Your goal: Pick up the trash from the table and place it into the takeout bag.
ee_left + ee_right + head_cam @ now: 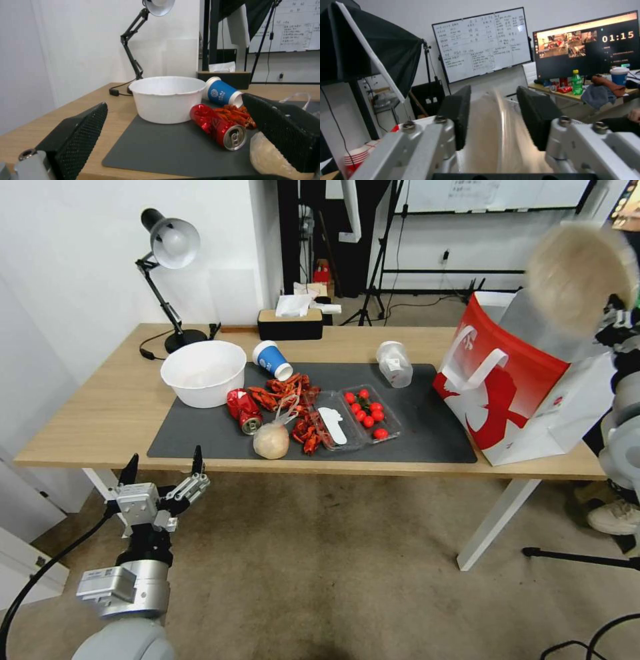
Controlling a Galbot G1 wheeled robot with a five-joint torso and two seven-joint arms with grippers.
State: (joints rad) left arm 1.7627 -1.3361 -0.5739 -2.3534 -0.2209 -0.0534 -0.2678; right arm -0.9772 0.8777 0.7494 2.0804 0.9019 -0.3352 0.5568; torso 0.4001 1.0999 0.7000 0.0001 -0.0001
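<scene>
Lower left of the head view we see the left gripper point(162, 467) held higher than the table top, in front of its front edge, over the floor, fingers spread wide, nothing between them. In the left wrist view its two black pads point(78, 136) sit at either side of the frame with the mat open between.

Table point(100, 413) runs across the middle of the head view, with the grey mat point(427, 433) on it. Nearest the front edge, centre of frame, the clear bag with beige lump point(271, 440). Just up-left of it the red can point(245, 410) lies on its side, open top facing the front. Crawfish shells point(293, 403) are scattered around both. Right of them is a clear tray of tomatoes point(367, 413). White bowl point(203, 372) stands upright at the mat's left end. Blue cup point(272, 360) lies tipped over behind the shells, just right of the bowl. Clear cup point(394, 363) lies on its side at the mat's back edge, centre-right.

Bag point(513, 393), red and white, stands open at the right end of the table, partly on the mat, leaning.

Upper right of the head view, the tan bowl point(579, 277) is up above the bag's mouth. In the right wrist view the right gripper point(493, 120) is opening to release the bowl's rim, one pad each side; the bowl is blurred.

Far back: lamp point(170, 253) upper left, tissue box point(291, 321) behind the blue cup.
</scene>
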